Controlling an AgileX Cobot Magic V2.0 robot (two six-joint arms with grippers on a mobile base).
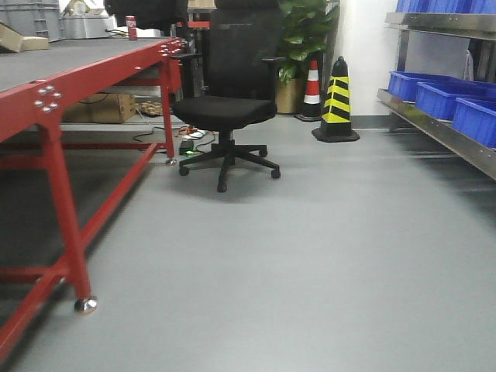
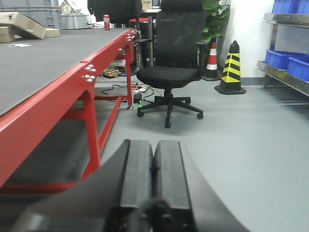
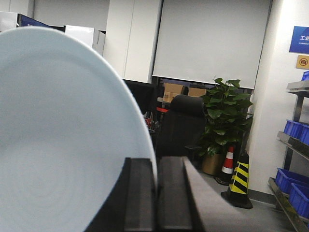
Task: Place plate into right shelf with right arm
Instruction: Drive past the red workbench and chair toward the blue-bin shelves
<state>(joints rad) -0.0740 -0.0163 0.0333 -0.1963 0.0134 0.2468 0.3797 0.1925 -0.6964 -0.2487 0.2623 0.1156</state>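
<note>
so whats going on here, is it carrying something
Yes. The right pincer is shut on the rim of a pale blue plate, held on edge in the air. The left pincer is shut and empty. The right shelf, steel with blue bins, stands off to the right, and the plate is not in it yet. A red table is on the left, with an office chair ahead.

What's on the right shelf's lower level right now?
A row of blue bins stands on the lower level of the right shelf. Their walls hide whatever they hold, and the shelf's near end runs out of frame.
</note>
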